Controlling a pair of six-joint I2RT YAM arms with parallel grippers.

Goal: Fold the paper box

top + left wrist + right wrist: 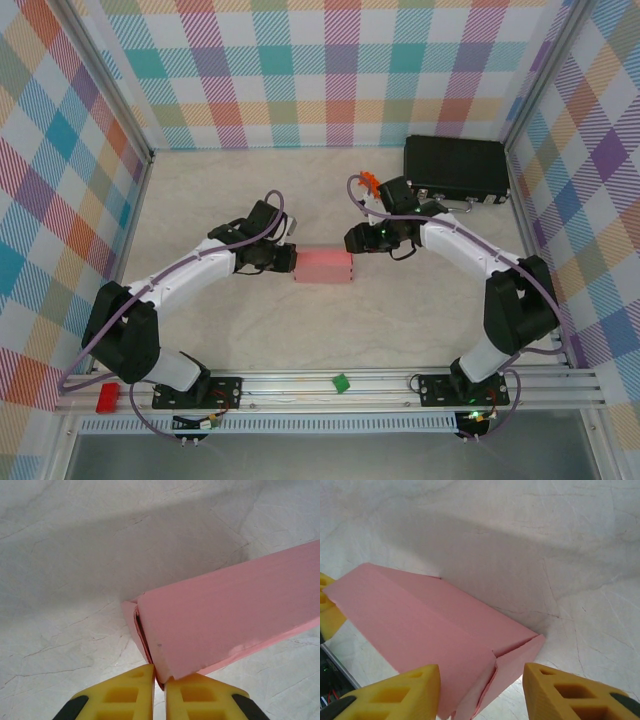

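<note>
While the paper box (323,265) is sitting as a closed pink block at the middle of the table (400,310), between our two arms, we are pinching its left end with our left gripper (160,672), its yellow fingers (125,695) clamped on the card. We are holding our right gripper (481,680) spread apart around the box's right end, one finger on either side, gripping nothing. The black case (455,167) is lying well apart at the far right.

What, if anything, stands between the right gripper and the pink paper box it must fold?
Nothing visible does. One end of the paper box lies between the open fingers of the right gripper, with bare table around it. The left gripper pinches the opposite end, clear of that side.
</note>
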